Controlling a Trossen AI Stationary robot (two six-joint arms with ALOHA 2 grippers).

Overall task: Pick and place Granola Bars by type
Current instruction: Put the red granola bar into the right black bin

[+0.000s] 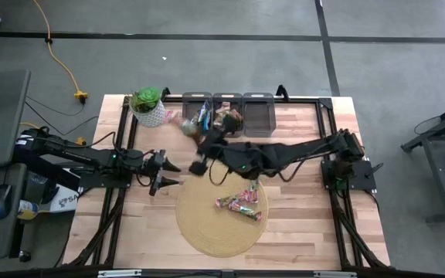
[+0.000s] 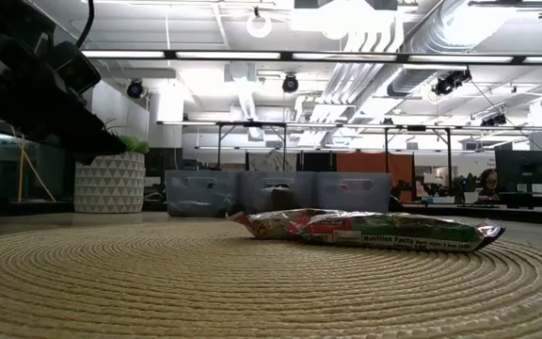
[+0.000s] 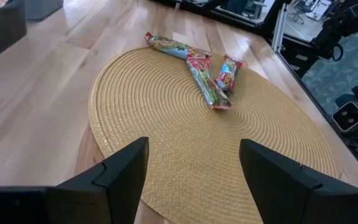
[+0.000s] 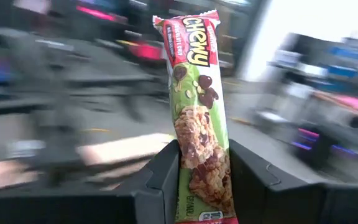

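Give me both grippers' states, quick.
Left gripper: open, empty, above the table beside the mat.
Right gripper: shut on a granola bar.

held bar (image 4: pixel 201 118): green wrapper with red ends, white lettering, printed brown granola and dark chocolate chips
bars on the mat (image 1: pixel 240 202): green and red wrappers with pink-red ends; one (image 2: pixel 412 231) shows a white panel with dark text
mat (image 1: pixel 207 228): round, woven in concentric rings, straw tan
table (image 1: pixel 300 224): light wood planks with visible grain, black frame rails along the edges
bins (image 1: pixel 257 113): three, translucent grey, at the table's far edge
plant pot (image 1: pixel 149 114): white with a grey triangle pattern, green leaves
arms (image 1: pixel 284 154): black
right gripper (image 4: pixel 201 186): dark fingers
left gripper (image 3: pixel 194 180): dark fingers
floor cable (image 1: pixel 62 66): yellow-orange
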